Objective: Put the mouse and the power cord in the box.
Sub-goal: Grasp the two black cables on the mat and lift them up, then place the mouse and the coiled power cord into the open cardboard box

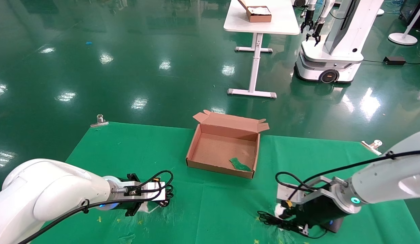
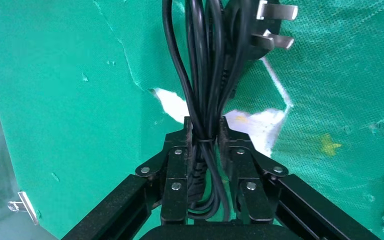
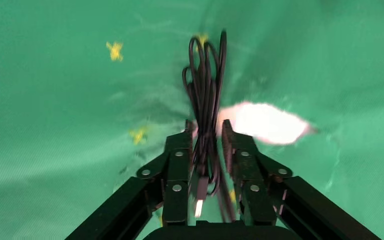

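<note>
The power cord [image 2: 203, 75] is a thick black coil tied at its middle, with its mains plug [image 2: 264, 31] beyond the fingers. My left gripper [image 2: 204, 131] is closing on it, low over the green cloth at the front left [image 1: 165, 197]. My right gripper [image 3: 206, 131] at the front right [image 1: 291, 225] is closing on the mouse's thin bundled cable [image 3: 205, 85], whose USB plug [image 3: 199, 197] lies between the fingers. The mouse's body is hidden. The box [image 1: 196, 137] stands open between and beyond both grippers, holding a green scrap [image 1: 240, 165].
Metal clips [image 1: 99, 120] [image 1: 373, 145] pin the green cloth at its far corners. White torn patches [image 2: 260, 122] show in the cloth under the grippers. Behind, across the floor, a white table [image 1: 264, 23] carries a smaller brown box [image 1: 259, 14], beside another robot [image 1: 332, 51].
</note>
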Robot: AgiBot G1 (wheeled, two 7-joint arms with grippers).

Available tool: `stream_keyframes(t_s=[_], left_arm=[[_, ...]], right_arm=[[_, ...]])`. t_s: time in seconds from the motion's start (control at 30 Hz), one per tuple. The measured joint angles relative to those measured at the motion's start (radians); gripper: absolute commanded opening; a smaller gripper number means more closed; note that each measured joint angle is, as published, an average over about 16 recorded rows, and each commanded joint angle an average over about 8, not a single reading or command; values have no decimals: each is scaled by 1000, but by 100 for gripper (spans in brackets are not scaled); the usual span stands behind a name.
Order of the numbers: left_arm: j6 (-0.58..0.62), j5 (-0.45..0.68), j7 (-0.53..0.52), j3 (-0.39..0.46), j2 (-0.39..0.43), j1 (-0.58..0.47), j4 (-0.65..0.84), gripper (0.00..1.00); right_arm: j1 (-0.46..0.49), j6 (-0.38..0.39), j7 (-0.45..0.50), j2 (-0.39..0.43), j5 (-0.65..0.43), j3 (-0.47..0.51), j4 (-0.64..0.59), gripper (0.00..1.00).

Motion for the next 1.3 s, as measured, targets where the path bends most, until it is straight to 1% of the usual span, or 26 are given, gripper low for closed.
stream_keyframes(t_s=[0.2,0.37,0.5,0.7,0.87,0.97,1.07,1.17,1.3], left_arm=[[0,0,0,0,0,0,0,0],[11,-20,2,-9,-4,-10,-3,0],[49,-88,21,-34,-21,-39,-22,0],[110,-236,63,-92,-45,-97,-81,0],[113,-337,88,-136,-24,-137,-139,0],[66,-347,93,-144,18,-143,-162,0],[-26,-318,88,-128,70,-135,-171,0],[-153,-258,70,-82,123,-124,-158,0],[-338,-160,28,14,178,-114,-114,0]], right_arm=[[3,-27,33,42,23,17,44,0],[11,-64,73,102,52,39,119,0],[16,-97,119,167,77,60,211,0],[18,-133,222,283,106,96,396,0],[22,-140,327,373,114,125,571,0],[30,-139,390,416,111,141,671,0],[41,-139,447,449,106,154,760,0],[58,-141,494,473,98,165,835,0],[81,-148,546,494,88,175,912,0]])
